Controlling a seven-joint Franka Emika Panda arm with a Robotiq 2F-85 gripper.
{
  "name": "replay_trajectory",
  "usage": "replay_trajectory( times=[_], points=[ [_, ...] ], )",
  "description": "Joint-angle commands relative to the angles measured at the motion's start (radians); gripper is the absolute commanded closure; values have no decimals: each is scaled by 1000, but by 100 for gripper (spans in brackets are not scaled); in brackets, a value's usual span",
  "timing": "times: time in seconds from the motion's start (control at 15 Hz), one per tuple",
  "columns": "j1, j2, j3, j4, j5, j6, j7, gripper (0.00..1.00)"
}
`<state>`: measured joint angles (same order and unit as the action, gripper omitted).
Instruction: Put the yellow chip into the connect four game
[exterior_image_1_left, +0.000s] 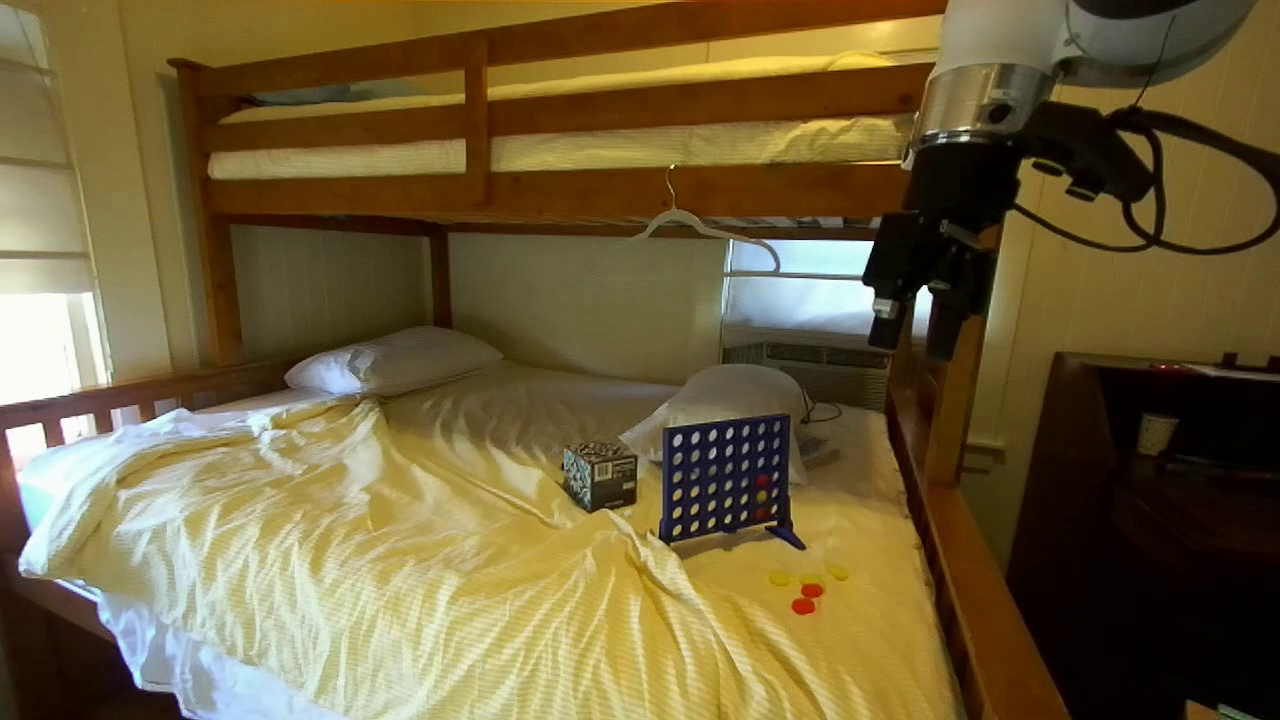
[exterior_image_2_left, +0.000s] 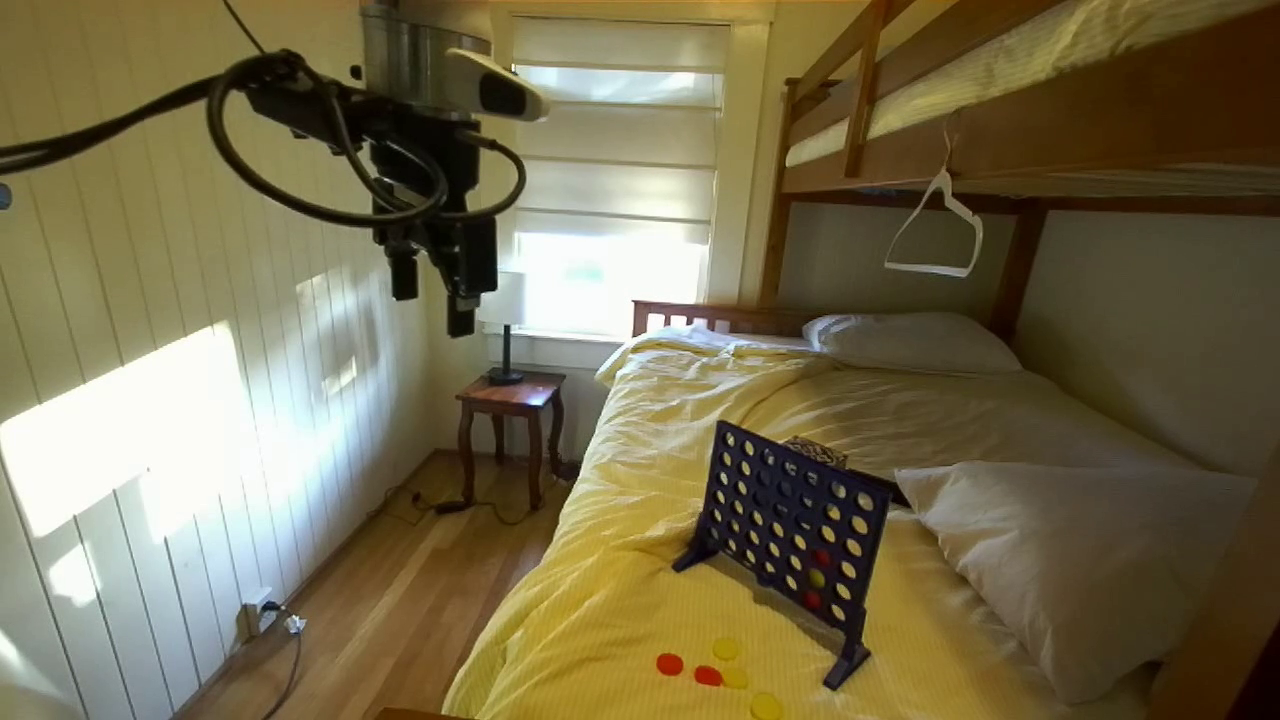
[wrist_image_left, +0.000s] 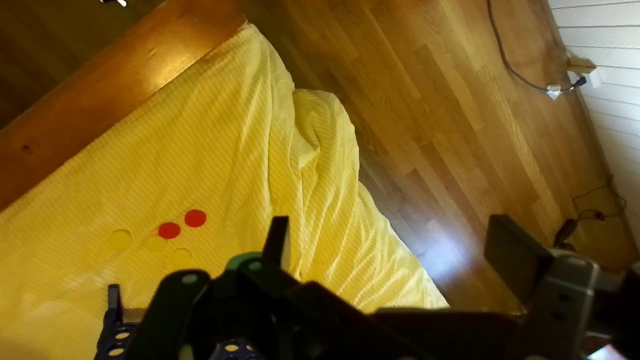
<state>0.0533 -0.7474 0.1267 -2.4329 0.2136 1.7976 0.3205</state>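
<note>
The connect four game (exterior_image_1_left: 721, 472) stands upright on the yellow bedspread; it also shows in an exterior view (exterior_image_2_left: 790, 522) and partly at the lower left of the wrist view (wrist_image_left: 113, 336). One column holds two red chips with a yellow chip between them. Three yellow chips lie flat on the bed before the board: one yellow chip (exterior_image_1_left: 838, 572) (exterior_image_2_left: 766, 706) (wrist_image_left: 120, 239) lies apart, the others nearer two red chips (exterior_image_1_left: 803, 606) (exterior_image_2_left: 669, 664) (wrist_image_left: 195, 218). My gripper (exterior_image_1_left: 912, 338) (exterior_image_2_left: 433, 305) (wrist_image_left: 390, 245) is open and empty, high above the bed and away from the chips.
A dark patterned cube (exterior_image_1_left: 600, 477) sits beside the board. A pillow (exterior_image_1_left: 735, 395) lies behind it. A white hanger (exterior_image_1_left: 690, 220) hangs from the upper bunk rail (exterior_image_1_left: 640, 190). A wooden bed edge (wrist_image_left: 100, 100) borders the mattress. A nightstand (exterior_image_2_left: 512, 392) stands by the window.
</note>
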Motion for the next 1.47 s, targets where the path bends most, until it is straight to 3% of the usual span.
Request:
replay_trajectory(
  times=[0.0, 0.27, 0.87, 0.93, 1.0, 1.4],
  points=[
    [-92, 72, -27, -20, -22, 71, 30, 0],
    [-170, 153, -86, -58, -16, 211, 16, 0],
    [-185, 323, -250, -145, 4, 518, -226, 0],
    [-183, 332, -276, -154, 24, 533, -252, 0],
    [-182, 322, -246, -127, -4, 486, -199, 0],
    [-181, 332, -249, -127, -4, 492, -208, 0]
  ],
)
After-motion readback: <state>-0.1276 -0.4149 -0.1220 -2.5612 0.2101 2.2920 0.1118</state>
